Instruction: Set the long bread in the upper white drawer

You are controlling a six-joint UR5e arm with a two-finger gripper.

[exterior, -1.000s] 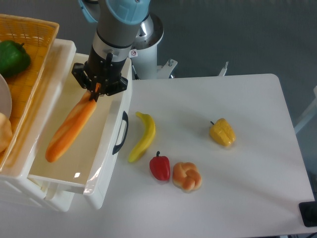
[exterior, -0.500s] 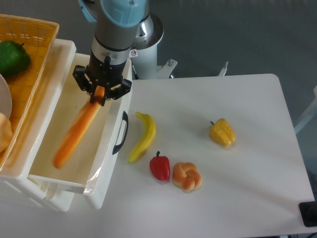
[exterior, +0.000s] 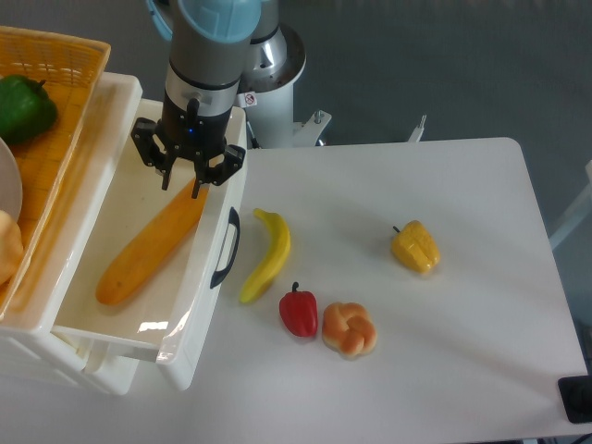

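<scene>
The long bread [exterior: 148, 245], a slim orange-golden loaf, lies slanted inside the upper white drawer [exterior: 199, 310], which is pulled out with its black handle [exterior: 225, 248] facing the table. My gripper [exterior: 182, 182] hangs open just above the loaf's upper right end, with the fingers spread to either side and not holding it.
A yellow woven basket [exterior: 51, 111] with a green pepper [exterior: 23, 106] sits on the drawer unit at the left. On the table lie a banana [exterior: 268, 254], a red pepper [exterior: 298, 312], a knotted bun [exterior: 349, 329] and a yellow pepper [exterior: 414, 247].
The gripper opened and let go of the long bread, which dropped flat onto the drawer floor. The gripper has lifted slightly.
</scene>
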